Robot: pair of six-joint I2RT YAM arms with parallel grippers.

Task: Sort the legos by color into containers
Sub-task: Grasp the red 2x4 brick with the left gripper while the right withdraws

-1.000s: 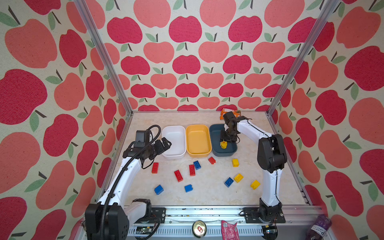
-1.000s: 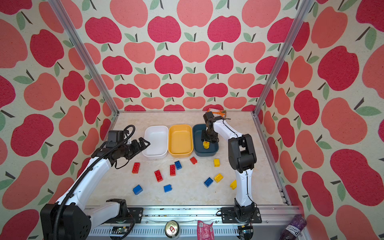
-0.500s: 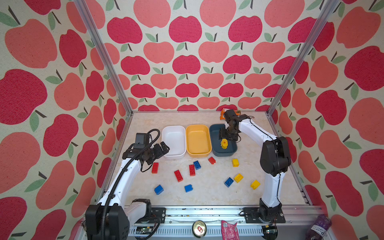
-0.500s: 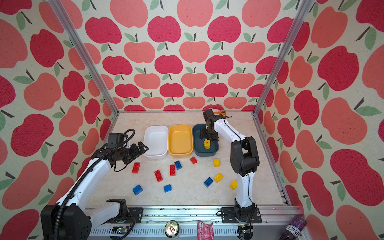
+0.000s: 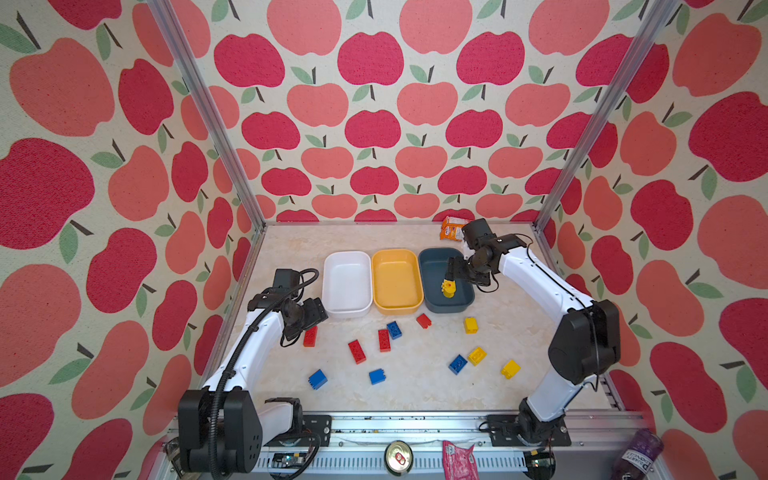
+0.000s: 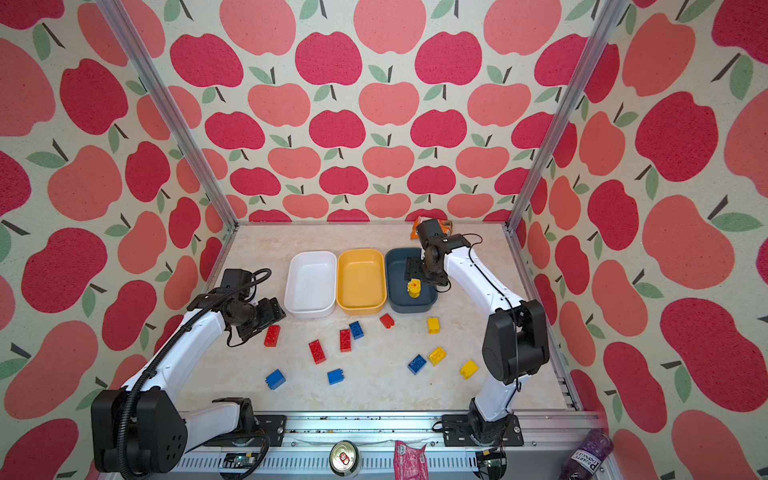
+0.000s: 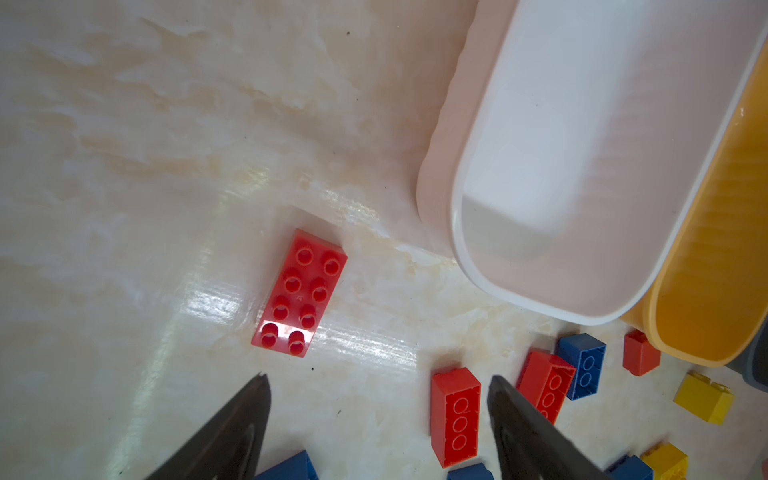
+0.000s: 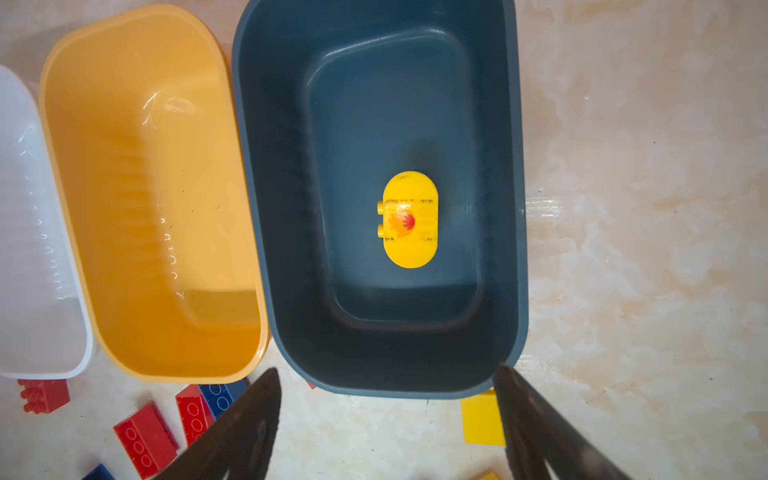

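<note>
Top views both show three tubs in a row on the desk (image 5: 415, 399), their sides touching: a white tub (image 5: 347, 286), a yellow tub (image 5: 395, 278) and a dark blue-grey tub (image 5: 432, 266). By colour there are four red bricks (image 5: 357, 351), four blue bricks (image 5: 317, 379) and three yellow bricks (image 5: 476, 355), eleven in all, lying loose on the desk in front of the tubs. A twelfth, a rounded yellow piece (image 8: 409, 220) with a red dot, lies on the floor of the dark blue-grey tub.

From its base at the near left, the left arm (image 5: 253, 349) slopes forward. The left claw (image 7: 377, 377) hangs low just beside the white tub's near corner. Its fingers are spread wide and hold nothing; a red eight-stud brick (image 7: 300, 293) lies just beyond the fingertips, untouched.

Rising from the near right to a high elbow, the right arm (image 5: 536, 274) then reaches back and inward. The right claw (image 8: 385, 369) points down over the dark blue-grey tub. Its fingers are wide apart and empty, and the rounded yellow piece lies free below them.
</note>
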